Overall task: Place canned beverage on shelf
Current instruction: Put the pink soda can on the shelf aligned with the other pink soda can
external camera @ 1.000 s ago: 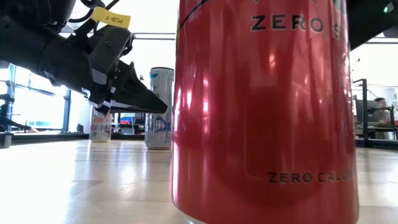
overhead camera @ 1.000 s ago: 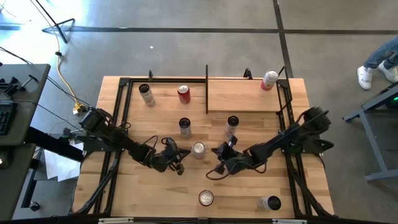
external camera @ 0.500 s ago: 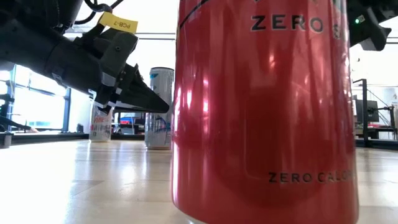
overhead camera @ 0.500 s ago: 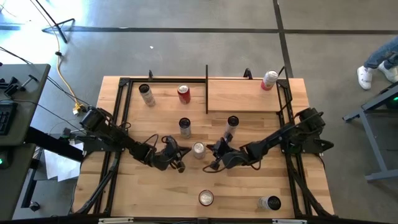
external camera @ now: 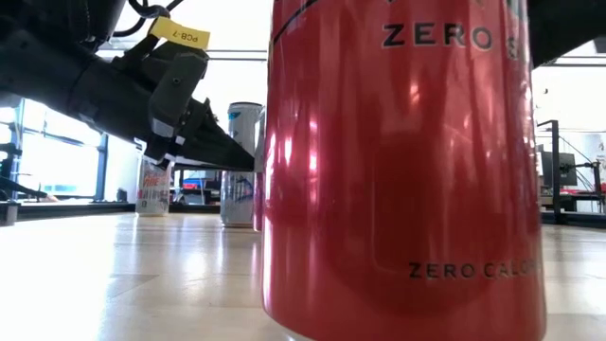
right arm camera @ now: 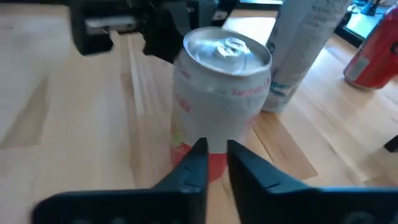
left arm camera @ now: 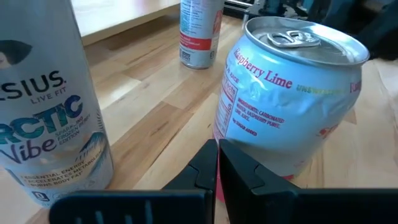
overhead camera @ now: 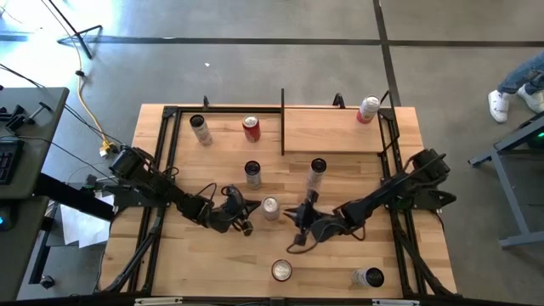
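A dented pale blue can with a red base (overhead camera: 270, 206) (left arm camera: 286, 106) (right arm camera: 221, 93) stands on the table's middle, between my two grippers. My left gripper (overhead camera: 248, 218) (left arm camera: 217, 149) is shut, its tips at the can's left side, low down. My right gripper (overhead camera: 299, 214) (right arm camera: 216, 149) points at the can's right side, its fingers a narrow gap apart, much narrower than the can. The shelf (overhead camera: 331, 129) lies at the far right, with a white and red can (overhead camera: 368, 109) standing on its far right corner. My left gripper's shut fingertips (left arm camera: 211, 155) lie level at the can's lower side wall (left arm camera: 249, 155), coming from the table's left. I cannot tell whether they touch it. My right gripper's fingertips (right arm camera: 200, 152) stand at the can's red lower band (right arm camera: 214, 163), coming from the right. I cannot tell whether they touch it.
Other cans stand around: two at the far left (overhead camera: 201, 129) (overhead camera: 251, 127), a Celsius can (overhead camera: 253, 173) (left arm camera: 43, 124), a tall slim one (overhead camera: 315, 174) (right arm camera: 305, 50), and two near the front edge (overhead camera: 281, 270) (overhead camera: 369, 276). The red front can (external camera: 402, 161) fills the low view.
My right gripper has gone left toward the pale can, then drawn back toward the right and the near edge, turning a little. The can has shifted slightly toward my left gripper; its edge now shows beside the red can in the low view.
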Tool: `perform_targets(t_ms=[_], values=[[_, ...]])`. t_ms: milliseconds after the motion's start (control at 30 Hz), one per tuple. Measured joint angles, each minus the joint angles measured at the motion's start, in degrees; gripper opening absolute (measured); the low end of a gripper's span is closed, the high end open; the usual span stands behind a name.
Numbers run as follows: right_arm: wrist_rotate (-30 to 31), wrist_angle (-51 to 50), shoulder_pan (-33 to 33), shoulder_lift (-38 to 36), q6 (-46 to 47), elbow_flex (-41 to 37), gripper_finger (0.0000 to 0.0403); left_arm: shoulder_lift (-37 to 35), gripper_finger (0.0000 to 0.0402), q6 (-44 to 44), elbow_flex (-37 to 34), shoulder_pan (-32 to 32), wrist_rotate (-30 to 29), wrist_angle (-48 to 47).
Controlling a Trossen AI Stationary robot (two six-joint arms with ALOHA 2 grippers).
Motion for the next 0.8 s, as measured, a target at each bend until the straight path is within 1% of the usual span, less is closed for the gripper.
perform_targets(t_ms=[67,167,267,333,400,467,533,800], values=[[-0.1,0.1,0.6,-0.7,-0.2,0.0,0.0089,0.0,0.0007,0.1,0.0,0.0,0.1,-0.2],[-0.6,0.9,0.7,-0.8,0.7,0.0,0.0155,0.0,0.0007,0.1,0.0,0.0,0.1,-1.0],[-1.2,1.6,-0.8,-0.7,2.5,0.0,0.0222,0.0,0.0007,0.5,0.0,0.0,0.1,-1.1],[-2.9,2.8,-2.0,-0.6,2.0,0.0,0.0257,0.0,0.0007,0.5,0.0,0.0,0.1,-1.1],[-4.3,4.5,-3.1,-0.6,0.6,0.0,0.0281,0.0,0.0007,0.5,0.0,0.0,0.2,-1.1],[-4.6,5.2,-4.0,-0.6,-0.8,0.0,0.0292,0.0,0.0007,0.5,0.0,0.0,0.2,-1.1],[-5.4,6.0,-4.9,-0.6,-2.0,0.0,0.0295,0.0,0.0007,1.0,0.0,0.0,0.2,-1.1],[-15.2,10.7,-8.5,-0.6,-5.7,0.0,0.0295,0.0,0.0007,2.0,0.0,0.5,0.9,-0.8]])
